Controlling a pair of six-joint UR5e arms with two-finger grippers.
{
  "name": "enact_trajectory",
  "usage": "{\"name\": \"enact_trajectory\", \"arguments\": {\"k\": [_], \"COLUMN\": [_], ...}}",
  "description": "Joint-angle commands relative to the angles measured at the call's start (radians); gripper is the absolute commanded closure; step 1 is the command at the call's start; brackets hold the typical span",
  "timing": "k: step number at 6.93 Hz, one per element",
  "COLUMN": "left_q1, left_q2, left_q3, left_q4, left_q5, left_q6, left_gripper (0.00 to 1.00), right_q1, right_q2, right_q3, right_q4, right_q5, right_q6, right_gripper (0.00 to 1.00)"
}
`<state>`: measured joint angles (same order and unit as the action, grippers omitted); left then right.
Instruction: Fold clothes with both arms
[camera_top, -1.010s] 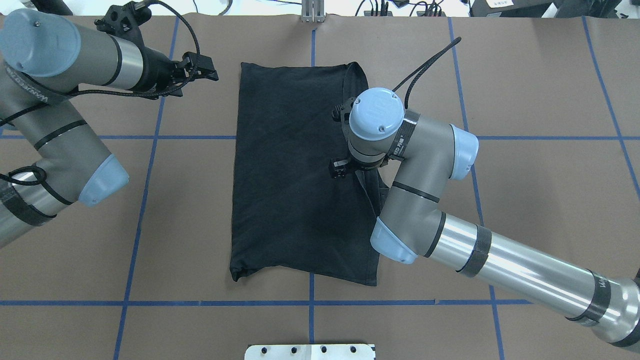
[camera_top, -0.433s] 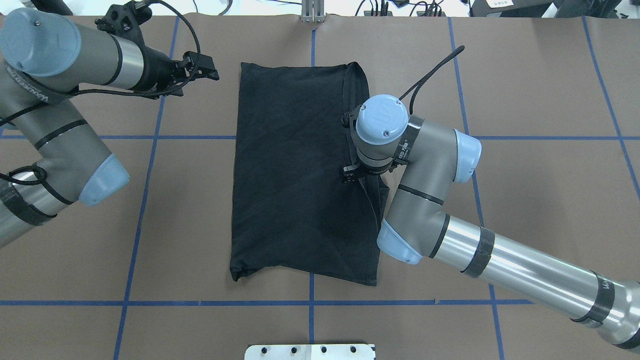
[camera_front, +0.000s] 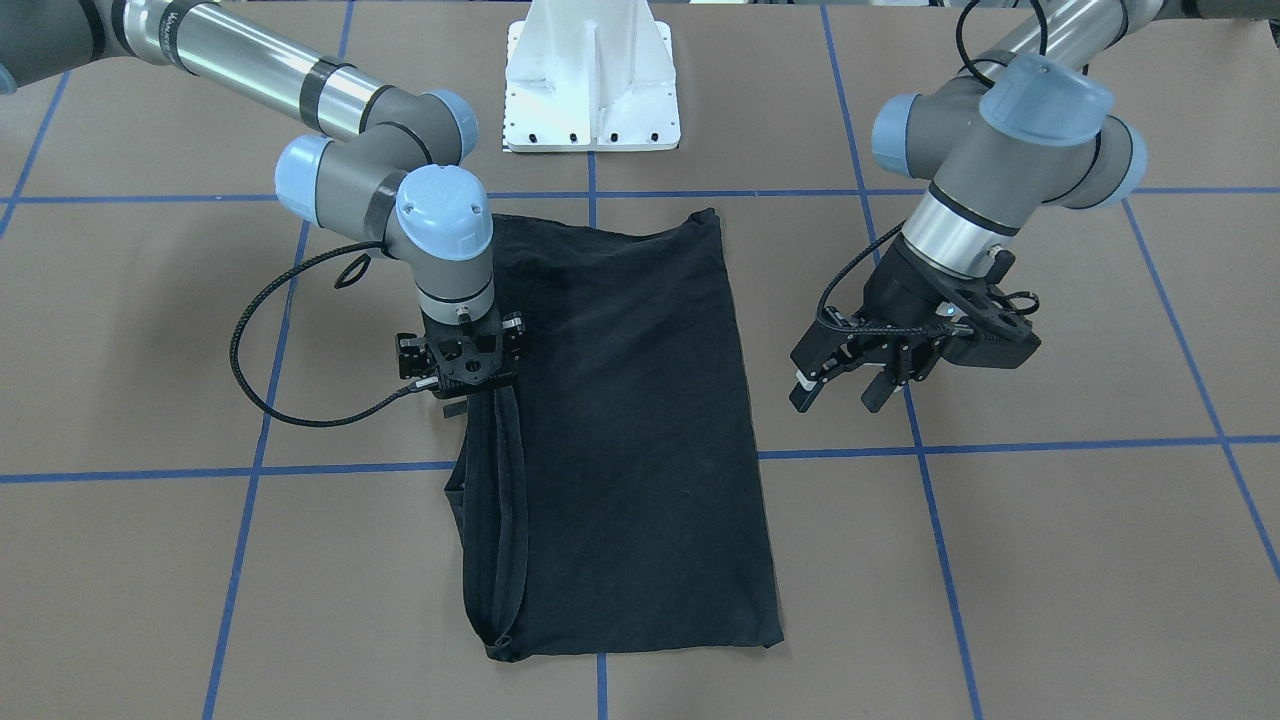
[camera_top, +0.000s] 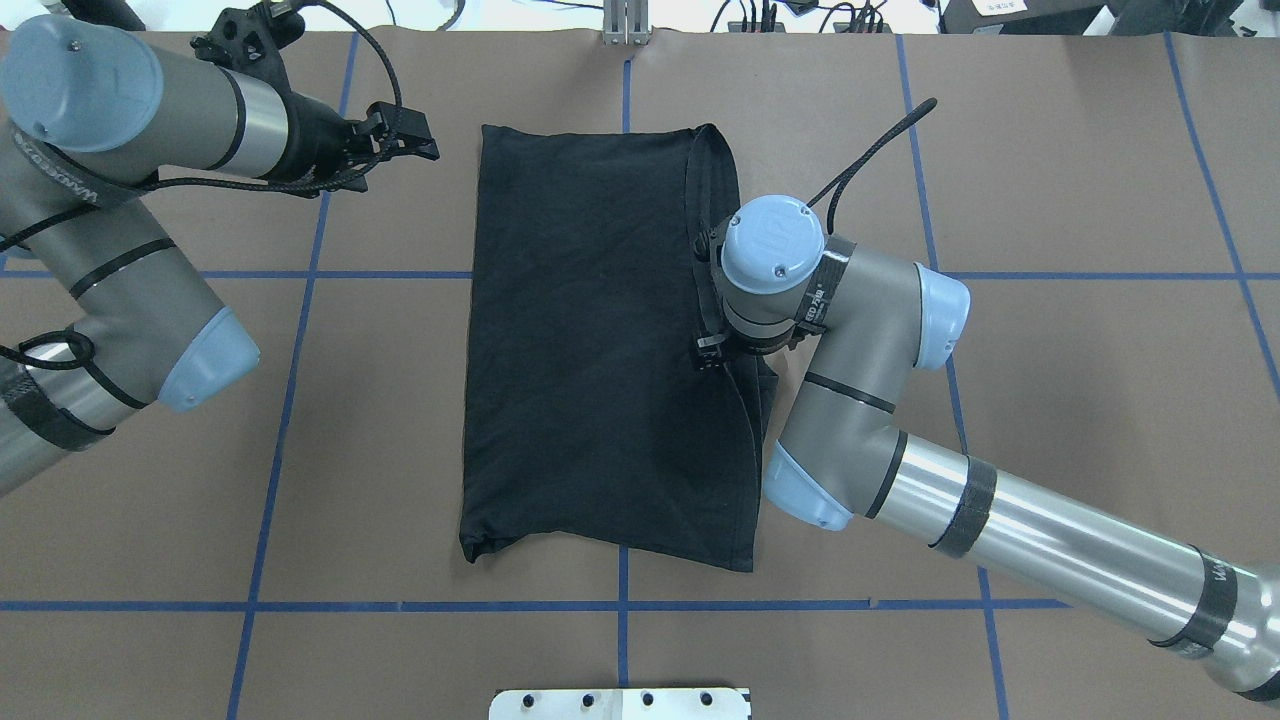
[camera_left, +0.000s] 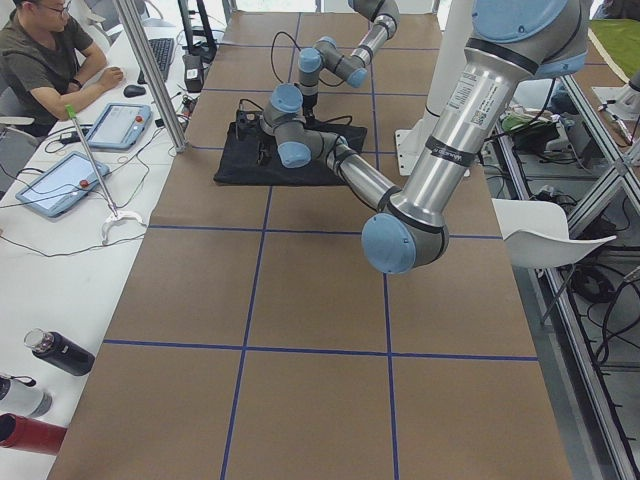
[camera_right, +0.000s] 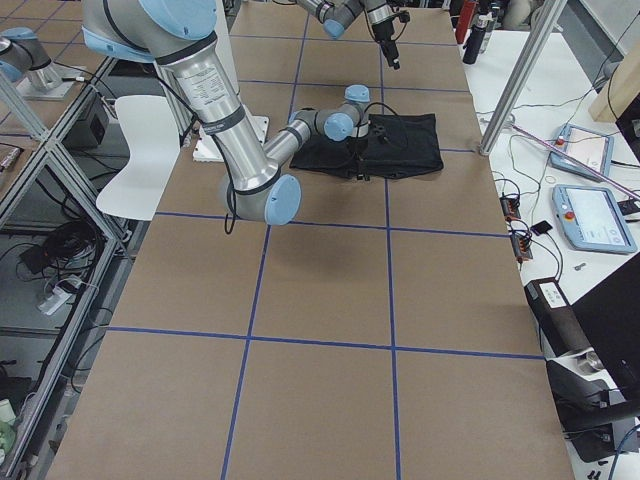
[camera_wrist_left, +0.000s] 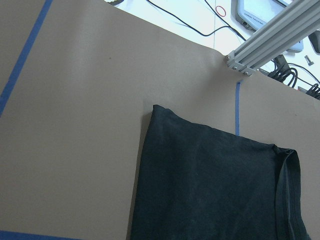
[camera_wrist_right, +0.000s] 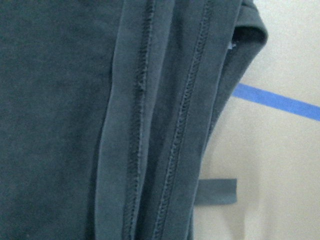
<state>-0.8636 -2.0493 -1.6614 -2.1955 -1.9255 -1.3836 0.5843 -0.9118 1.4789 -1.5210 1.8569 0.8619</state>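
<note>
Lengthwise fold of T-shirt (camera_top: 590, 340) apparently laid. Right gripper (camera_front: 462, 378) low at hemmed edge (camera_wrist_right: 165, 125), opening indeterminable; left gripper (camera_front: 838, 396) wide, empty. Next: grasp both ends, fold crosswise.

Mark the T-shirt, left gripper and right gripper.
T-shirt (camera_top: 590, 340): overhead exterior view, centre of the folded cloth.
left gripper (camera_front: 840, 393): exterior front-facing view, midway between its fingertips.
right gripper (camera_front: 468, 388): exterior front-facing view, fingertip end over the T-shirt's hemmed edge.
</note>
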Motion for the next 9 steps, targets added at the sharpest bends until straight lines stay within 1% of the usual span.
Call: {"name": "enact_trajectory", "arguments": {"k": [1,2,4,5,7,9], "left_q1": [0.0,0.0,0.0,0.0,0.0,0.0], "left_q2": [-0.002,-0.002,-0.003,-0.003,-0.002,-0.002], "left_q3": [0.0,0.0,-0.001,-0.001,-0.001,-0.006], "left_q4": [-0.001,-0.001,0.0,0.0,0.0,0.002], "left_q5": [0.0,0.0,0.0,0.0,0.0,0.002], "left_q6": [0.0,0.0,0.0,0.0,0.0,0.002], "left_gripper": [0.0,0.0,0.0,0.0,0.0,0.0], "right_q1": [0.032,0.035,0.063,0.069,0.078,0.098], "right_q2": [-0.016,-0.034,-0.038,-0.036,-0.019,0.031], "right_q3": [0.004,0.006,0.009,0.009,0.009,-0.008], "right_q4": [0.005,0.007,0.005,0.005,0.008,0.007], "right_q5": [0.047,0.047,0.094,0.099,0.105,0.097], "right_q6": [-0.01,-0.011,-0.011,-0.012,-0.012,-0.011], "right_gripper": [0.01,0.01,0.01,0.01,0.01,0.01]}}
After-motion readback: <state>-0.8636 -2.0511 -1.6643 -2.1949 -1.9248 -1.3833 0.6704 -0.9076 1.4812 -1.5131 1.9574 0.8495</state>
